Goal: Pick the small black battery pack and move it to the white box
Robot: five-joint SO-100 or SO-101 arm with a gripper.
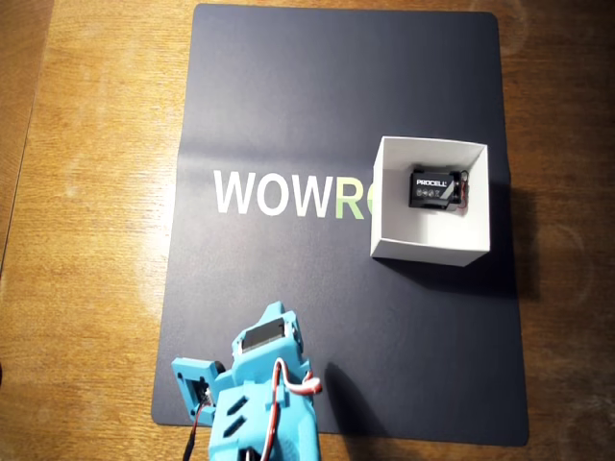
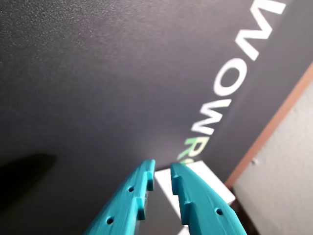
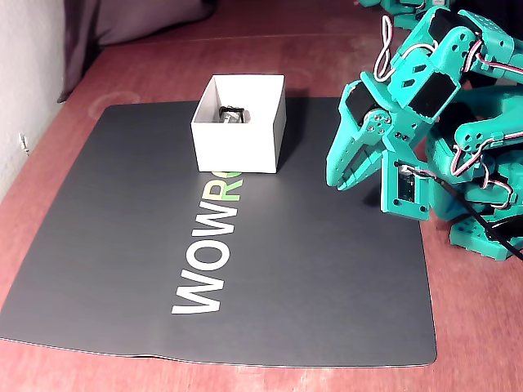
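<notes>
The small black battery pack (image 1: 437,189) lies inside the white box (image 1: 428,252) on the right part of the dark mat. In the fixed view it shows only partly (image 3: 230,113), over the rim of the box (image 3: 237,147). My teal gripper (image 3: 335,178) hangs above the mat to the right of the box, apart from it. In the wrist view the gripper (image 2: 161,164) has its fingers almost together with nothing between them, and a corner of the box (image 2: 200,176) shows just beyond the tips.
The dark mat (image 1: 288,115) with the "WOWRO" lettering (image 1: 274,192) covers a wooden table (image 1: 86,192). The arm's body (image 1: 264,384) stands at the mat's near edge in the overhead view. My own teal arm base (image 3: 482,204) sits at the right of the fixed view.
</notes>
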